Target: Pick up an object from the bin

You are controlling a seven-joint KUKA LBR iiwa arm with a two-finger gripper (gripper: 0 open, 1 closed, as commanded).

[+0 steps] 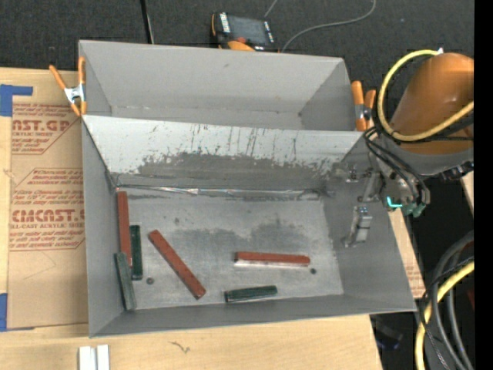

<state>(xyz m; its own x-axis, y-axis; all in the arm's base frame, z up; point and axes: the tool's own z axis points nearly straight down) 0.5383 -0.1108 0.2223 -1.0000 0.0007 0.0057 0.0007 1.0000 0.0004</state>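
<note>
View: camera view, looking down into the bin from above and to one side.
Bin: grey metal bin [231,75] with a scuffed floor and sloping walls.
Gripper: gripper [356,230] hangs over the bin's right slope, at the floor's right edge; how far open it is cannot be told.
Arm: orange wrist cover [433,99], outside the bin's right rim.
Nearest thing: flat red-brown bar with a pale edge [272,260], on the bin floor right of centre, apart from the gripper.
Bin front: short dark green bar [250,293], near the front wall.
Bin floor, left of centre: slanted red-brown bar [176,264].
Bin left wall: thin red-brown strip [123,222], with a dark green strip [135,251] beside it and a dark grey-green strip [124,282] at the front-left corner.
</note>
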